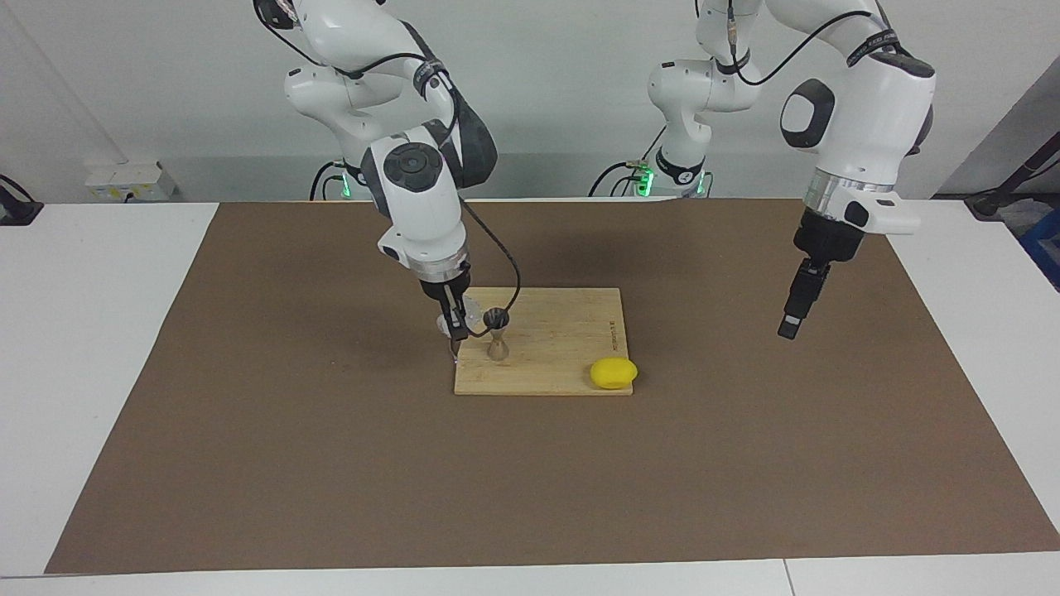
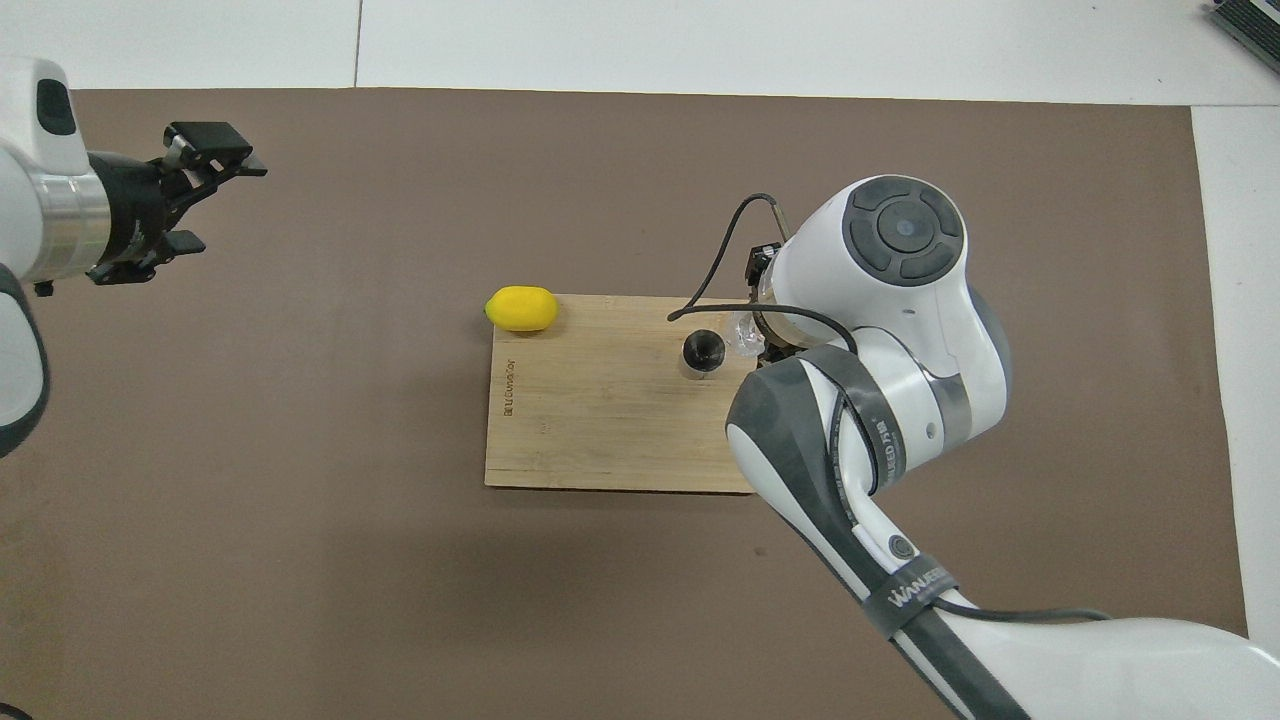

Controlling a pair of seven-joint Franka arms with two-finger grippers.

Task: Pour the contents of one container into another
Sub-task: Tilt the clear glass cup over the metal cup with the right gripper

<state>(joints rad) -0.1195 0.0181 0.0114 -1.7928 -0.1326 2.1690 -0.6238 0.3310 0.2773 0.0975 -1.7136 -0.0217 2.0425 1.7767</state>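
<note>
While right claw (image 1: pixel 454 324) grips cup (image 1: pixel 470 314), jigger (image 1: pixel 497 331) stands upright

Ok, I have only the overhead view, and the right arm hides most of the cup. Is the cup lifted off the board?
Observer: Yes, the right gripper holds the clear cup in the air, level with the top rim of the jigger, above the board.
Operator: Does the jigger stand upright?
Observer: Yes, upright on its lower cone.
Operator: Is the left gripper low?
Observer: No, it moves well above the brown mat.
</note>
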